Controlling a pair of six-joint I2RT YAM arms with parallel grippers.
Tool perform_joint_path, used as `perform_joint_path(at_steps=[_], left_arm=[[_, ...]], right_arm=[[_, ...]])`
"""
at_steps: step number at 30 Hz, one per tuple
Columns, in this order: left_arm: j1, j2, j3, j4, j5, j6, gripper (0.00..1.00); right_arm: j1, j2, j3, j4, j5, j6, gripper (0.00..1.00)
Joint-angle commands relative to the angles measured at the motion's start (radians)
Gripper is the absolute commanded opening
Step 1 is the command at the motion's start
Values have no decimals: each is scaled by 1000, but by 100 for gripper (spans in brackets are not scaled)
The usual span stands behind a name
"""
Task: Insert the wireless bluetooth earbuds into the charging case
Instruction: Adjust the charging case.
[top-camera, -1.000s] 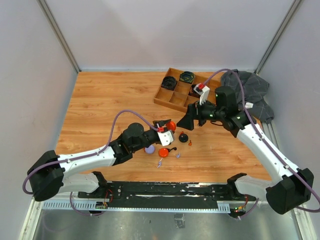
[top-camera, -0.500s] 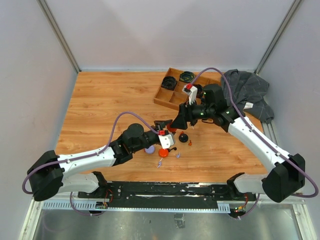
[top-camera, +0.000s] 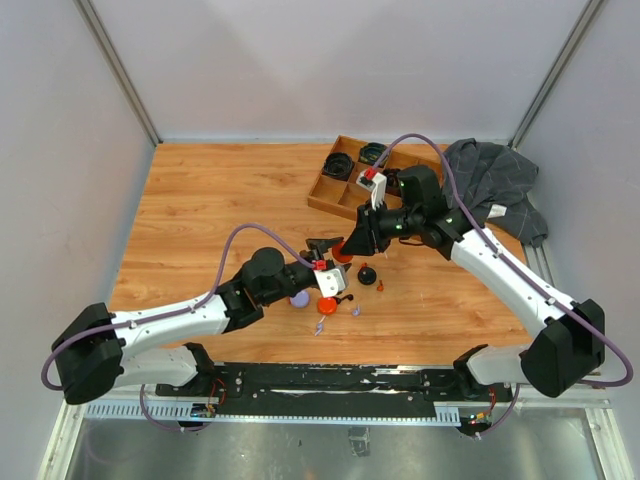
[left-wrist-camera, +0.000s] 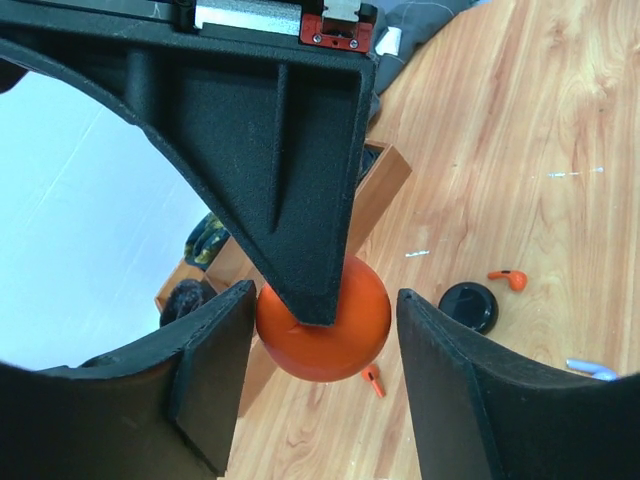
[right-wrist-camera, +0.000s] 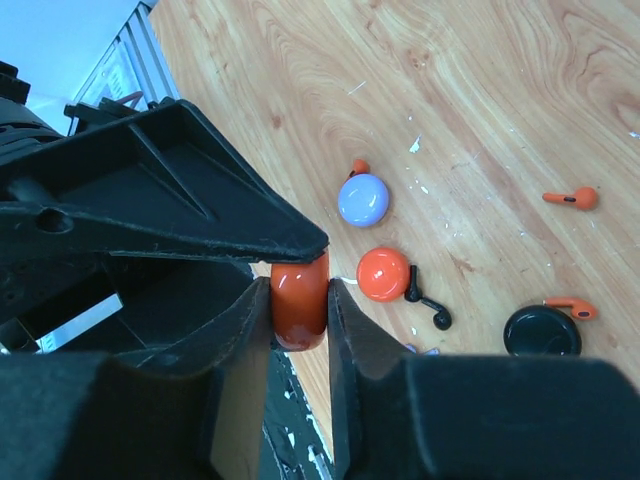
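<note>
Surface: wood-grain table (top-camera: 220, 200).
Room: plain pale grey walls (top-camera: 330, 70).
Left gripper (left-wrist-camera: 320, 335): open around round orange plastic case (right-wrist-camera: 300, 305).
Right gripper (right-wrist-camera: 300, 290): clamped on same case.

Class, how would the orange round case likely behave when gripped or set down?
Probably rigid: the orange charging case shows no dent where the right gripper pinches its faces. Its glossy, rounded shell may slip between the pads. Set down on its edge, it would likely roll.

Orange case (right-wrist-camera: 300, 300); lilac case (right-wrist-camera: 363, 199); black case (right-wrist-camera: 541, 331); orange earbud (right-wrist-camera: 570, 198); grey checked cloth (top-camera: 495, 185); wood-grain table (top-camera: 220, 200).
</note>
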Motion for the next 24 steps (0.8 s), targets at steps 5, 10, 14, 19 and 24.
perform_joint_path(at_steps=[5,10,14,19,24], left_arm=[[-12,-66,-48,96,-18,-85,76],[-11,-143,-107,149,-39,-206,80],[12,-199,-146,148,-33,-349,81],[112,-281,-219,241,70,-614,82],[198,-286,-239,287,167,-869,85]], right_arm=[[13,-34,40,-17,-9,-48,16],[13,-61,37,-18,3,-78,16],[13,-87,18,12,6,-97,16],[13,-124,-28,105,-12,-82,16],[13,-160,-100,216,-45,-51,16]])
